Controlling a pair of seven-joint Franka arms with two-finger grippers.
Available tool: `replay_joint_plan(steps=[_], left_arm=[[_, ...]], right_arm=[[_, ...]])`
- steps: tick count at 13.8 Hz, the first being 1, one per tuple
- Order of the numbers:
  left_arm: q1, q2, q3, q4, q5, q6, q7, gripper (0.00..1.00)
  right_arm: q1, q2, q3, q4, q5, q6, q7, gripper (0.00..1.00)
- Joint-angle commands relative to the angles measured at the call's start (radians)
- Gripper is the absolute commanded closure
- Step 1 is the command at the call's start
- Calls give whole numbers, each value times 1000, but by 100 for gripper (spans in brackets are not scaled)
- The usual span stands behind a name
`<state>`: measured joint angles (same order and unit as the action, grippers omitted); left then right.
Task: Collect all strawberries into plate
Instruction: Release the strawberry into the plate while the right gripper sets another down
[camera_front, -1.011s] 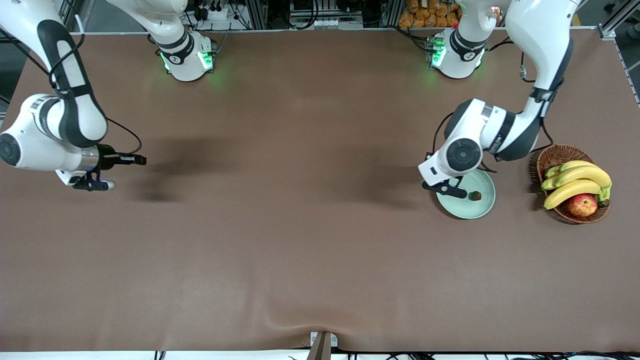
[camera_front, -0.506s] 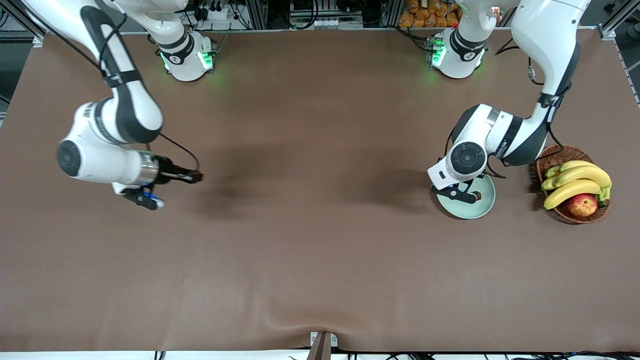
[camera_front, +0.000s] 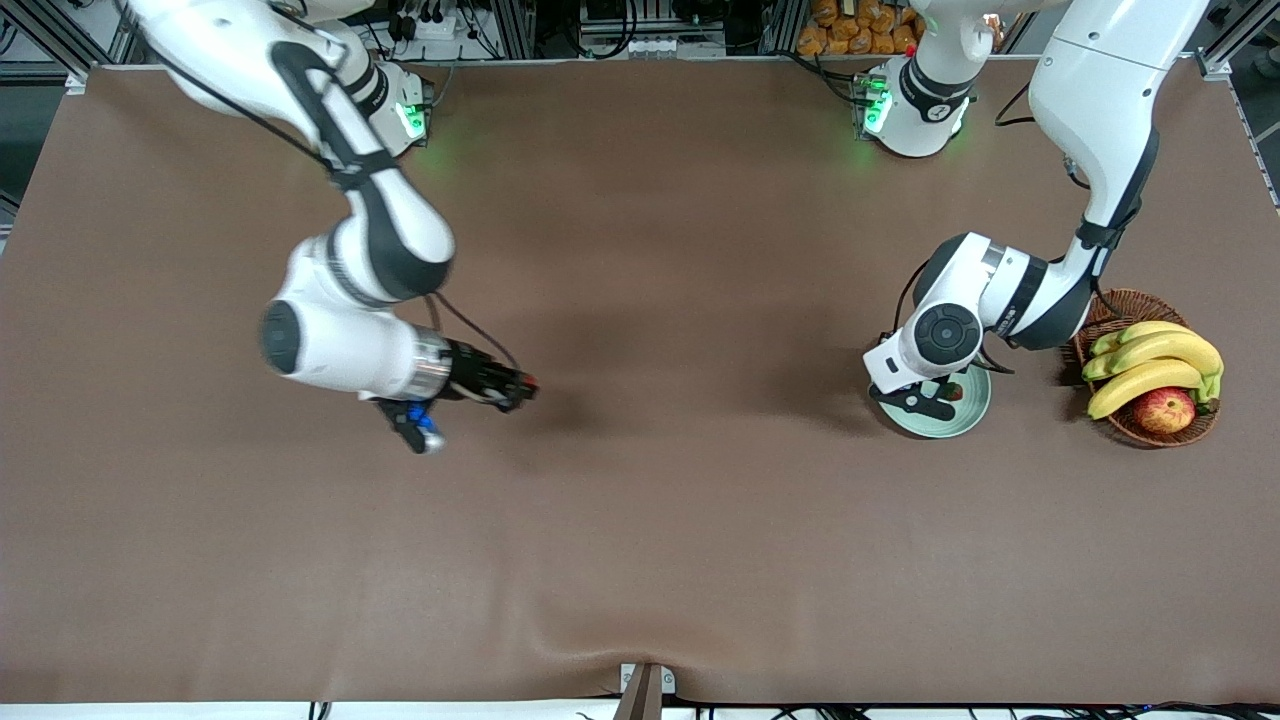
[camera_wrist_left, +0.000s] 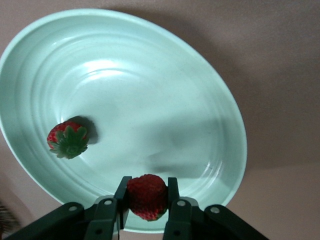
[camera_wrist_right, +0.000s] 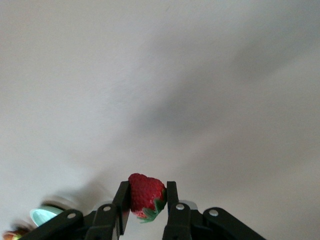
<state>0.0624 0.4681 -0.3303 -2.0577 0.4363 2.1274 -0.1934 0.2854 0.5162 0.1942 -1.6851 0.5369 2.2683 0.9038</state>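
One strawberry lies in the mint-green plate; the left gripper over it and the right gripper over bare table each clamp another, neither yet delivered.

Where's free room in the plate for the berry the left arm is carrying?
The round pale mint-green plate is mostly bare: its centre and the rim side away from the one small red strawberry lying in it. The left gripper, shut on a second strawberry, hangs over the plate's edge. The brown wicker fruit basket crowds the side toward the left arm's end.
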Motion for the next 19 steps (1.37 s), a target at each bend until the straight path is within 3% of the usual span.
replay_joint_plan(steps=[1,3,4,6,9,13,14,15,16,19], left_arm=[[4,-17,-4,-16,22,14,3,67],[31,-26,-7,-30,22,14,-1,15],[43,-32,-10,-36,22,14,-1,0],[45,-45,-10,-45,22,13,-1,0],[43,-81,-15,-48,9,-10,-11,0],[43,-141,-32,-42,7,-58,5,0],[45,-149,-33,-42,6,-72,5,0],[45,-160,-36,-45,1,-79,5,0],[43,-166,-39,-45,-8,-95,5,0],[45,-200,-84,-39,-45,-176,-18,0]], right_arm=[[127,151,-7,152,15,109,195,100],[199,218,-7,214,18,224,277,100],[242,254,-7,241,17,287,327,100],[317,332,-12,315,6,355,397,100],[399,393,-13,320,9,514,405,100],[466,462,-13,340,14,595,405,100],[475,472,-13,344,14,612,405,75],[482,473,-13,344,14,614,405,23],[485,473,-13,344,6,613,403,0],[463,453,-21,343,-17,587,394,0]])
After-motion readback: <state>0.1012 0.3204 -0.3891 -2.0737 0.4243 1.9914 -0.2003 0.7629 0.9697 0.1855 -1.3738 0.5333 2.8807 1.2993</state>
